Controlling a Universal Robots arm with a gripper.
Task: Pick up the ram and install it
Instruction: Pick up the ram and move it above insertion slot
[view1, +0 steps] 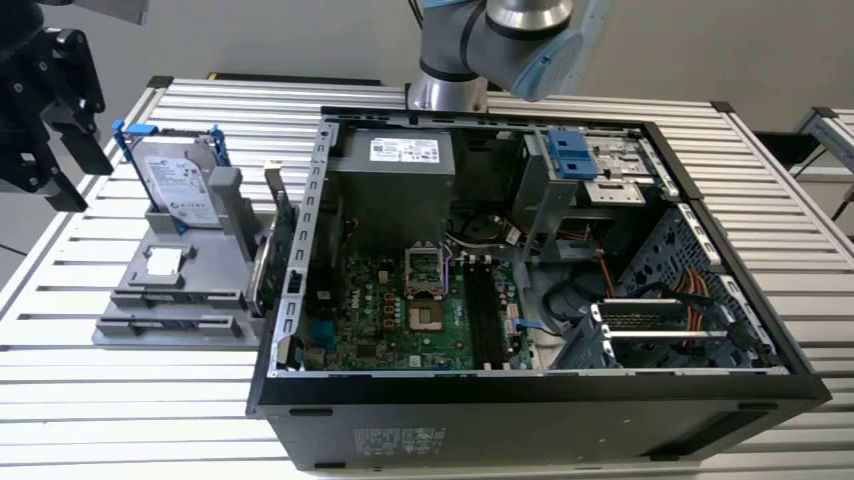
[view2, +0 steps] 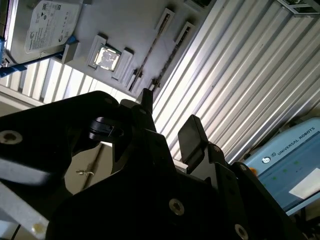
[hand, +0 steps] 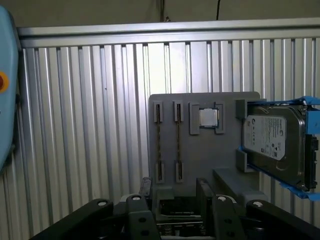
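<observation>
My gripper hangs high over the table at the exterior view's left, away from the open computer case. Its black fingers stand apart with nothing between them, and the gripper is open in both wrist views. Below it lies a grey holder. The ram stands edge-up in a narrow slot of the holder as a thin dark strip, with a second one like it alongside. The same strips appear in the second wrist view. Long black memory slots lie on the motherboard.
On the holder sit a silver hard drive in a blue-edged frame and a square processor chip. A green circuit card stands against the case's side. The ribbed metal table extends around. A blue pendant lies beyond.
</observation>
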